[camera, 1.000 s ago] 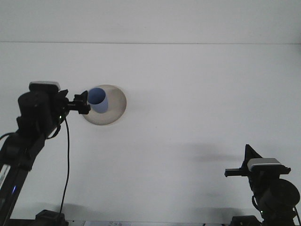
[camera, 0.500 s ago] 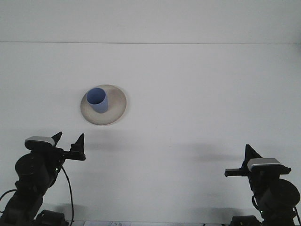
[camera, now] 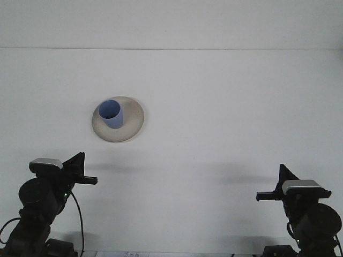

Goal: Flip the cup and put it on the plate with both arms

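On the plate (camera: 132,127), one upright blue cup (camera: 112,113), two claws apart.

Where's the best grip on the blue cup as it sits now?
Grip the blue cup by its side wall just under the rim, coming from the left: it stands upright, mouth up, left of centre on the plate, nearer the left gripper.

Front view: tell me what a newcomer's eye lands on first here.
The blue cup draws the eye first: it stands upright, mouth up, on the beige plate, left of centre on the white table. Next come the two dark arms low in the frame, the left gripper at bottom left and the right gripper at bottom right, both apart from the plate.
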Tool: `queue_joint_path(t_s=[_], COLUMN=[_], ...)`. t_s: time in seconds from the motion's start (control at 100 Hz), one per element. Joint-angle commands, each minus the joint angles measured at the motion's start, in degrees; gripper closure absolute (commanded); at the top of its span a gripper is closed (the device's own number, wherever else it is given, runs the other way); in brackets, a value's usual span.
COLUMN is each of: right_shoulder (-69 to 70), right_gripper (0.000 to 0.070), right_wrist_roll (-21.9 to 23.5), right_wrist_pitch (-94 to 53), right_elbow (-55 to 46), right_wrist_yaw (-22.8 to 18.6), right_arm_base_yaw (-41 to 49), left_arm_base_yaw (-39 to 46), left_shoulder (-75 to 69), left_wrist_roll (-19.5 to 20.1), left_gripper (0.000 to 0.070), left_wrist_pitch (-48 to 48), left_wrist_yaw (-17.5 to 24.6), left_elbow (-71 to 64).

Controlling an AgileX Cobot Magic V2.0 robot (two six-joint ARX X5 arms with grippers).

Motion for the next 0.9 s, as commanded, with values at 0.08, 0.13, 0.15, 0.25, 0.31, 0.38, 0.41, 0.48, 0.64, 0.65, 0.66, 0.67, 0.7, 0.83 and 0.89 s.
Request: queue_joint_path(t_s=[0.08, 0.13, 0.15, 0.25, 0.31, 0.38, 0.41, 0.48, 0.64, 0.65, 0.66, 0.67, 0.7, 0.83, 0.89], right_shoulder=[0.2, 0.2, 0.2, 0.2, 0.2, 0.2, 0.2, 0.2, 0.2, 0.2, 0.2, 0.2, 0.2, 0.2, 0.2], right_gripper=[0.0700, 0.0700, 0.0700, 0.0700, 0.0700, 0.0700, 0.0700, 0.0700, 0.0700, 0.0700, 0.0700, 0.0700, 0.0700, 0.0700, 0.0700], right_wrist_roll=[0.6, 0.6, 0.6, 0.6, 0.6, 0.6, 0.6, 0.6, 0.6, 0.6, 0.6, 0.6, 0.6, 0.6, 0.6], right_wrist_pitch=[0.9, 0.9, 0.9, 0.9, 0.9, 0.9, 0.9, 0.9, 0.9, 0.9, 0.9, 0.9, 0.9, 0.9, 0.9], right_elbow=[0.1, 0.1, 0.1, 0.1, 0.1, 0.1, 0.1, 0.1, 0.2, 0.1, 0.1, 0.1, 0.1, 0.1, 0.1], right_wrist_yaw=[0.0, 0.0, 0.0, 0.0, 0.0, 0.0, 0.0, 0.0, 0.0, 0.0, 0.0, 0.0, 0.0, 0.0, 0.0], right_arm_base_yaw=[0.0, 0.0, 0.0, 0.0, 0.0, 0.0, 0.0, 0.0, 0.0, 0.0, 0.0, 0.0, 0.0, 0.0, 0.0], left_arm_base_yaw=[-0.1, -0.1, -0.1, -0.1, -0.1, -0.1, -0.1, -0.1, -0.1, -0.1, -0.1, -0.1, -0.1, 0.0, 0.0], left_shoulder=[0.2, 0.2, 0.1, 0.1, 0.1, 0.1, 0.1, 0.1, 0.1, 0.1, 0.1, 0.1, 0.0, -1.5, -2.7], left_wrist_roll=[0.2, 0.5, 0.5, 0.4, 0.5, 0.4, 0.4, 0.5, 0.4, 0.4, 0.4, 0.5, 0.4, 0.9, 1.3], left_gripper=[0.0688, 0.0687, 0.0687, 0.0687, 0.0687, 0.0687, 0.0687, 0.0687, 0.0687, 0.0687, 0.0687, 0.0687, 0.0687, 0.0687, 0.0687], left_wrist_pitch=[0.5, 0.6, 0.6, 0.6, 0.6, 0.6, 0.6, 0.6, 0.6, 0.6, 0.6, 0.6, 0.6, 0.6, 0.9], left_wrist_yaw=[-0.4, -0.4, -0.4, -0.4, -0.4, -0.4, -0.4, -0.4, -0.4, -0.4, -0.4, -0.4, -0.4, -0.4, -0.4], left_elbow=[0.3, 0.3, 0.3, 0.3, 0.3, 0.3, 0.3, 0.3, 0.3, 0.3, 0.3, 0.3, 0.3, 0.3, 0.2])
